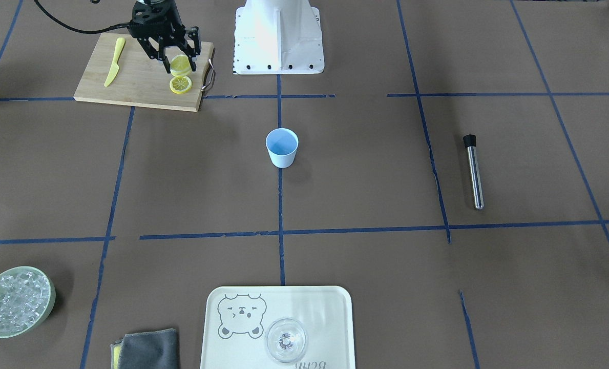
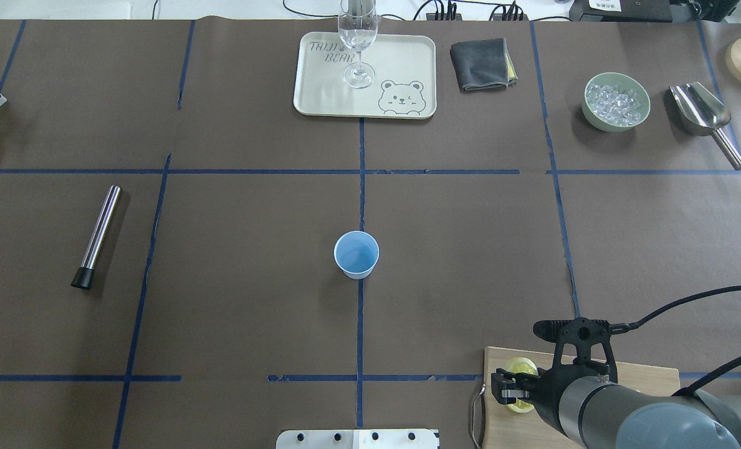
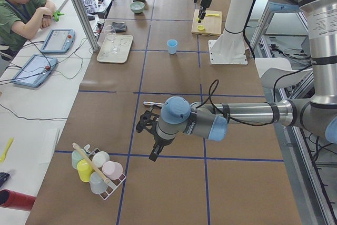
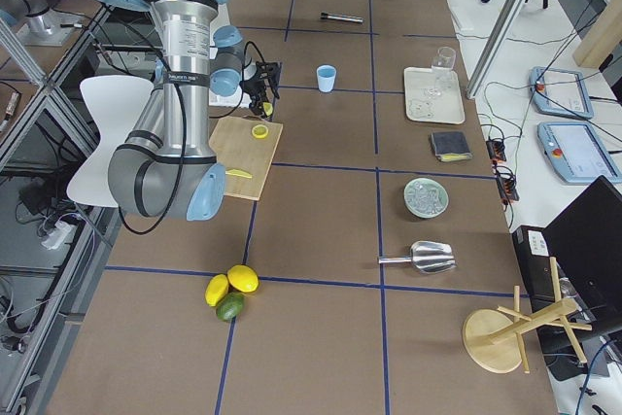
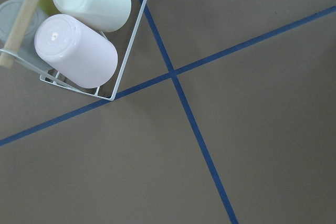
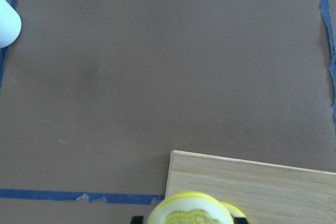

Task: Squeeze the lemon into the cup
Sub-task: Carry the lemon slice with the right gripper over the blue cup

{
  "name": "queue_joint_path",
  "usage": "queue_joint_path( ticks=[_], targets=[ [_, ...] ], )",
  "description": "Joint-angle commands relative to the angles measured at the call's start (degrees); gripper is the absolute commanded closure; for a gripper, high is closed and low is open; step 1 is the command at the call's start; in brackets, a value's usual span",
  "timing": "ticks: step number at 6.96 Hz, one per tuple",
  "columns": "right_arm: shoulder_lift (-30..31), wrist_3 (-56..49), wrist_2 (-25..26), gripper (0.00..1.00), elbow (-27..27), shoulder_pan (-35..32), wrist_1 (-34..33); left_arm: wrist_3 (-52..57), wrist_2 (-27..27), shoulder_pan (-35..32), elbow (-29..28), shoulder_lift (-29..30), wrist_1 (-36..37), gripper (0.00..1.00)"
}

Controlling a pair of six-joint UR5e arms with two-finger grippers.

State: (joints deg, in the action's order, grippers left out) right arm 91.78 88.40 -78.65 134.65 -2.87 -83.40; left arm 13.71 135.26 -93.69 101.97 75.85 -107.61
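My right gripper (image 1: 180,65) is closing around a thin yellow lemon slice (image 1: 181,64) just above the wooden cutting board (image 1: 130,77). The slice also shows at the bottom edge of the right wrist view (image 6: 191,212). A second lemon slice (image 1: 181,85) lies flat on the board right below it. The pale-blue cup (image 1: 282,147) stands upright and empty at the table's middle, well away from the gripper; its edge shows in the right wrist view (image 6: 6,22). My left gripper (image 3: 148,138) hovers over the table's far left end; it is open.
A yellow plastic knife (image 1: 114,61) lies on the board. A steel tube with a black cap (image 1: 474,171) lies on my left side. A tray (image 1: 319,307) with a clear glass (image 1: 286,340), a grey cloth (image 1: 148,349) and a green ice bowl (image 1: 15,301) line the far edge. A wire rack of cups (image 5: 89,40) sits under my left wrist.
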Motion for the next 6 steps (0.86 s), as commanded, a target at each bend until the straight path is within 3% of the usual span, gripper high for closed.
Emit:
queue_joint_path(
  ticks=[1,3,4,6],
  targets=[
    [-8.4,-0.77,-5.26,1.0,-0.69,-4.84,-7.6,0.0,0.0,0.0,-0.01,-0.18,-0.06,0.0],
    [-20.61,-3.39,-6.42,1.0,-3.85,-8.88,-17.89,0.0,0.0,0.0,0.07,-0.26,-0.06,0.0],
    [-26.42,-3.84,-9.73,1.0,-6.22,-12.04,-22.28,0.0,0.0,-0.09,0.07,-0.35,0.03,0.0],
    [-34.96,-5.94,-11.08,1.0,-12.71,-15.57,-24.26,-0.09,-0.08,-0.09,0.07,-0.35,0.03,0.0]
  ],
)
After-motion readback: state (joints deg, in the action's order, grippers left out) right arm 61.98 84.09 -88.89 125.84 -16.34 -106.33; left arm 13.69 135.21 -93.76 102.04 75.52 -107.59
